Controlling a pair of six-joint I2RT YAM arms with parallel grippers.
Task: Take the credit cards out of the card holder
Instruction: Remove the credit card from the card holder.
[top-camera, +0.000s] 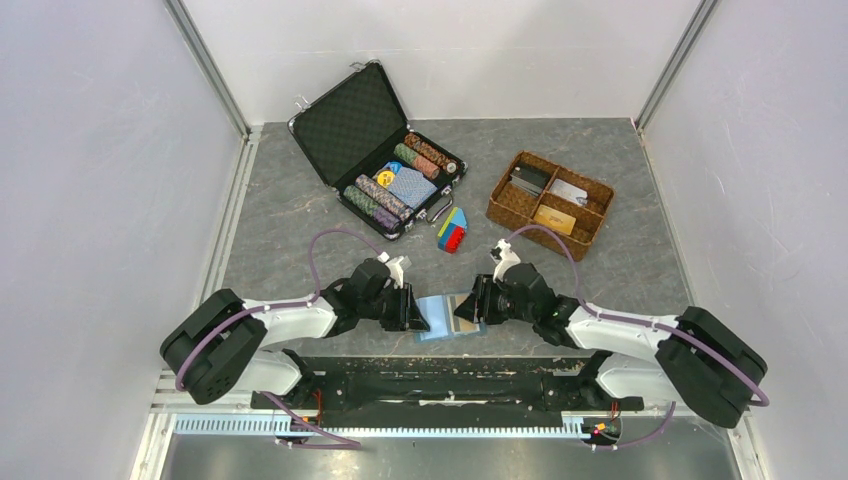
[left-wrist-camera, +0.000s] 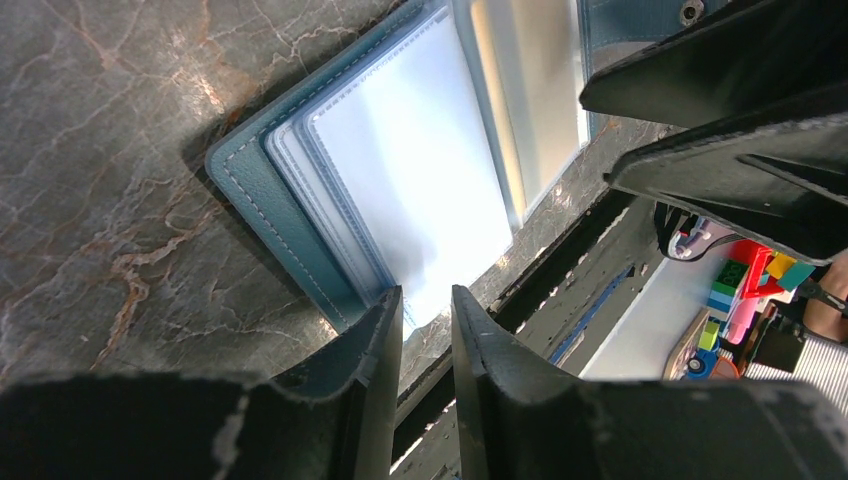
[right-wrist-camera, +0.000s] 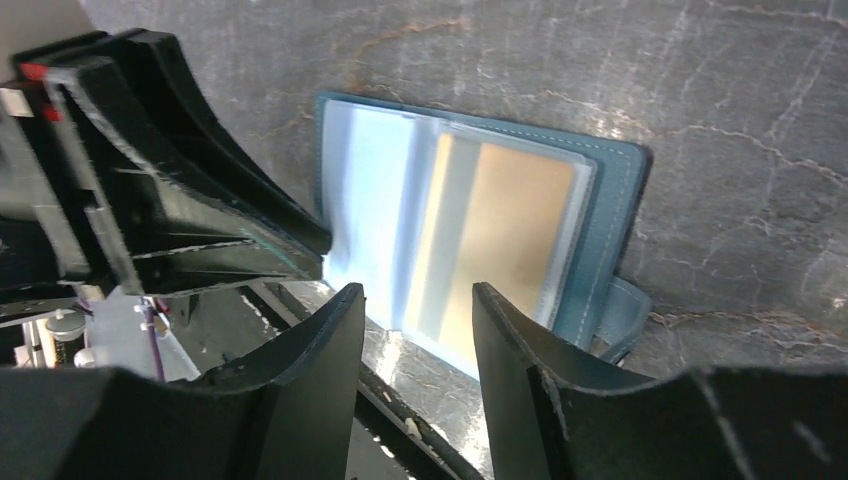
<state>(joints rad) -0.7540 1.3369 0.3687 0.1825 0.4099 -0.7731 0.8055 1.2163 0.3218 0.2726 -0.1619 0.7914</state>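
Observation:
The light-blue card holder (top-camera: 437, 322) lies open on the grey table near the front edge, between my two grippers. In the right wrist view its blue cover (right-wrist-camera: 612, 200) frames clear sleeves, and an orange-yellow credit card (right-wrist-camera: 510, 230) sits inside the right sleeve. I cannot make out a greyish card. My left gripper (top-camera: 417, 317) is at the holder's left side; in its own view the gripper (left-wrist-camera: 427, 300) has a narrow gap at the corner of the empty clear sleeves (left-wrist-camera: 400, 170), with nothing between. My right gripper (right-wrist-camera: 415, 295) is open and empty over the holder's right half.
An open black chip case (top-camera: 375, 150) stands at the back middle. A brown wicker tray (top-camera: 503, 208) with cards stands at the back right. Coloured blocks (top-camera: 452, 231) lie between them. The table's front edge and black frame (top-camera: 440, 378) run right below the holder.

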